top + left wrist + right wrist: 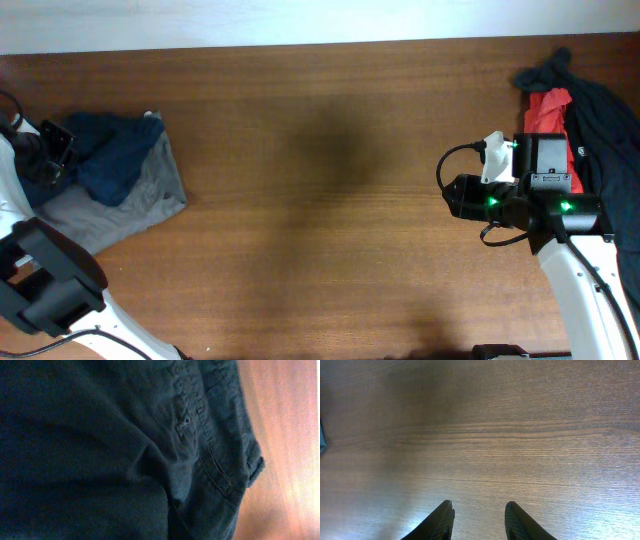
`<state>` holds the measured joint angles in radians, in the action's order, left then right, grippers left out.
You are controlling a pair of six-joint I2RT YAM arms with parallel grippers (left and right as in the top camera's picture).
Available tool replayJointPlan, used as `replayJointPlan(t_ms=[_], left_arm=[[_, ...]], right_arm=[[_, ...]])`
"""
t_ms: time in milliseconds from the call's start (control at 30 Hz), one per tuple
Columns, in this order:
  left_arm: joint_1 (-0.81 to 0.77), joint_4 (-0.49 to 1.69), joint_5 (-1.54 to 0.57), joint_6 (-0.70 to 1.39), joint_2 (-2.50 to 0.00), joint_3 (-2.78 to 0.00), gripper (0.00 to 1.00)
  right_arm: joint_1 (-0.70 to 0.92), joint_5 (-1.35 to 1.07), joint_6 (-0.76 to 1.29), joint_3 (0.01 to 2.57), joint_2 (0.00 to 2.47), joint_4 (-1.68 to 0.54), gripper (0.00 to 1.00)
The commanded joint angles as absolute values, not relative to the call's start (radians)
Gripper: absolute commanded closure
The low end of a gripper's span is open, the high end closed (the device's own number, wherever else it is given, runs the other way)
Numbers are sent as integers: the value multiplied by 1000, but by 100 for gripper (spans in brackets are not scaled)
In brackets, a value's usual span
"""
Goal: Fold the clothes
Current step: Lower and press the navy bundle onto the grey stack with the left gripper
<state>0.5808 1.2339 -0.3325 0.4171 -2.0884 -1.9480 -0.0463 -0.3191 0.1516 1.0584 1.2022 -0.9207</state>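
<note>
At the left edge: the navy piece (115, 158) lies bunched up on the shorts (140, 210). Only the shorts look folded.
At the far right corner: the red shirt (548, 108) and a black garment (605, 125) sit in a heap, not folded.
In the middle: the table (320, 200) shows no folded stack.
Left claw (58, 148): closed tight, right up against the navy piece. I cannot tell if it pinches any cloth.
Right claw (477, 510): partly open, holding nothing, over the wood.
How far: I think it is partly done. Some of the folding is left.
</note>
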Motion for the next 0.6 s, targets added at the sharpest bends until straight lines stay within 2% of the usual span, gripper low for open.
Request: replayJointPlan(t_ms=[0,133,367,467,567], left_arm=[[587,1262,-339,367,-2010,-1944,92],[599,1311,-237,360,-1904,-1944,89],[599,1374,-104,317,-1748,-1944,76],[599,1377,-76,312,-1717,-1944,68],[599,1382,-29,312,-1713,-1943,66]], right_arm=[[-47,-328,134,1080,1195,-924,61],[-47,-328,134,1080,1195,-923,61],[-47,-328,134,1080,1195,-902,61],[-47,-328,134,1080,1195,-897,61],[-47,-328,134,1080,1195,-894,61]])
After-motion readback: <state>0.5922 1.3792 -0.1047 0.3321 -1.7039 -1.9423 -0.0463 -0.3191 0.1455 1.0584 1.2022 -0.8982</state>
